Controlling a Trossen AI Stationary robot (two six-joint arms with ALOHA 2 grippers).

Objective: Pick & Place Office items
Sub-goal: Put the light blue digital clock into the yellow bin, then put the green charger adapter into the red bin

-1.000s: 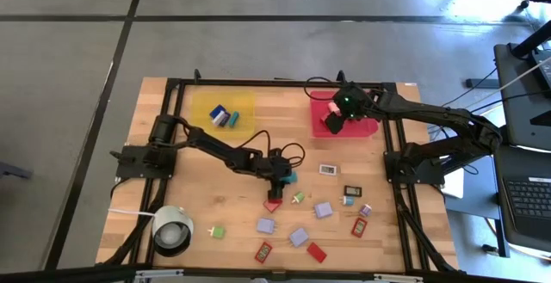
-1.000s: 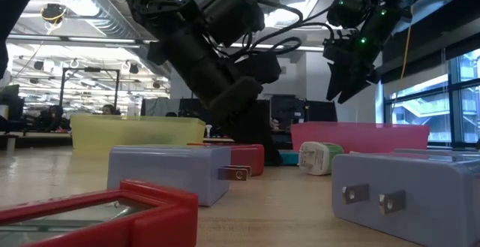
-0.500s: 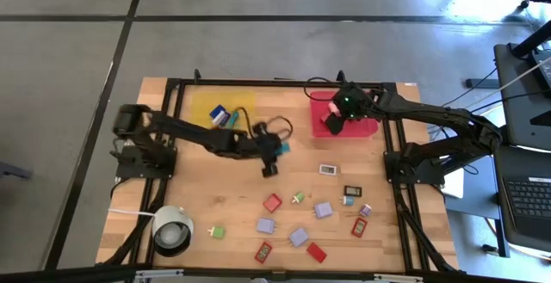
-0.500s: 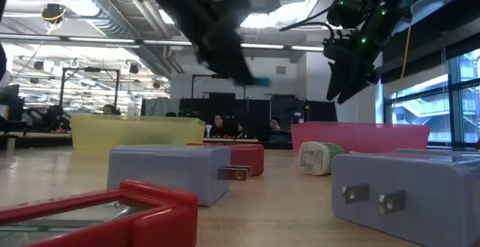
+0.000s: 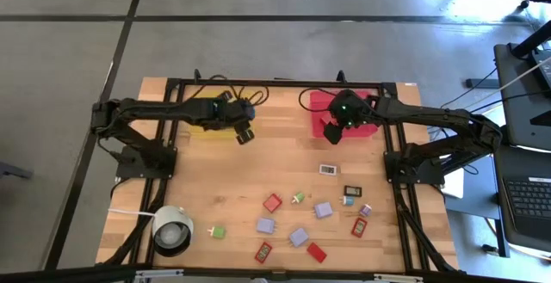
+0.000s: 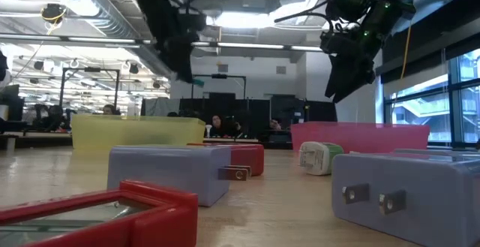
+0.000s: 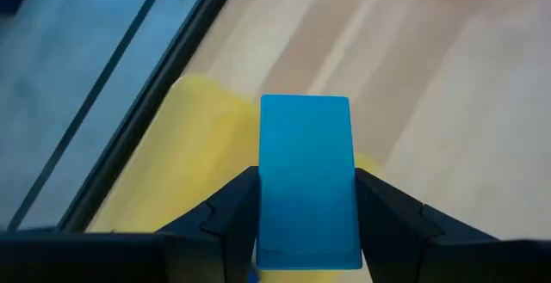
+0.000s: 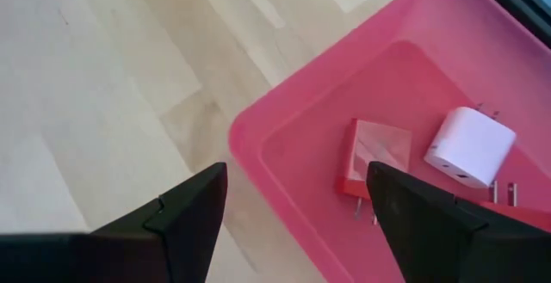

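Note:
My left gripper is shut on a flat teal block and hangs above the near right corner of the yellow tray; the high view shows this gripper there. My right gripper is open and touches nothing. It hovers over the near left corner of the red tray, where a red block and a white plug lie flat. Several small red, lilac, green and white items lie on the table's near half. My left gripper pinches the teal block between its two fingers, which lie on the block's two long edges. Most of the block sticks out beyond the fingertips. It is lifted clear, above the yellow tray and the wood.
A white round cylinder stands at the near left corner. A black frame runs along the table's far edge and sides. Bare wood lies between the two trays and in the table's left middle. In the low view, lilac and red blocks stand close.
My left gripper has carried the teal block up from the table's middle and toward the far left, from beside the red block to above the yellow tray; the arm has swung out straight. My right gripper has shifted slightly toward the near edge over the red tray.

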